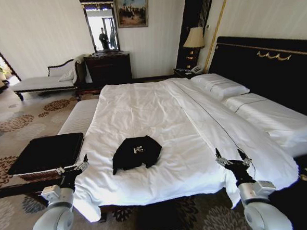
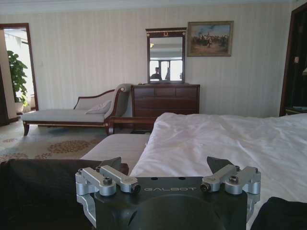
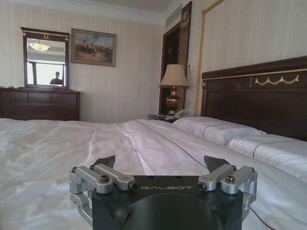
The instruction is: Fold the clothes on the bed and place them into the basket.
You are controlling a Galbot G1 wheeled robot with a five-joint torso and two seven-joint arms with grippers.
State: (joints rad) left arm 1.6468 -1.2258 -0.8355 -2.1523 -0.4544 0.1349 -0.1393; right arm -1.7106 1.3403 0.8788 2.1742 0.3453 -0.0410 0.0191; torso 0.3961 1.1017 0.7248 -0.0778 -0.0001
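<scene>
The clothes, one black T-shirt (image 1: 137,152) with small white lettering, lie in a compact heap near the foot of the bed (image 1: 158,109), on its white duvet. The basket (image 1: 46,153), with its black top, stands on a bench beside the bed's left side. My left gripper (image 1: 72,166) is open, hovering at the bed's left edge between basket and shirt. In the left wrist view that gripper (image 2: 165,165) faces along the bed, with the basket's black top (image 2: 43,187) and a corner of the T-shirt (image 2: 280,215) near it. My right gripper (image 1: 230,157) (image 3: 163,163) is open over the duvet (image 3: 57,148), right of the shirt.
A pale striped bench (image 1: 80,117) stands under the basket along the bed's left side. A chaise longue (image 1: 42,82), a dark dresser (image 1: 108,68) with a mirror and a lamp (image 1: 194,39) line the far wall. Patterned carpet (image 1: 18,118) spreads to the left.
</scene>
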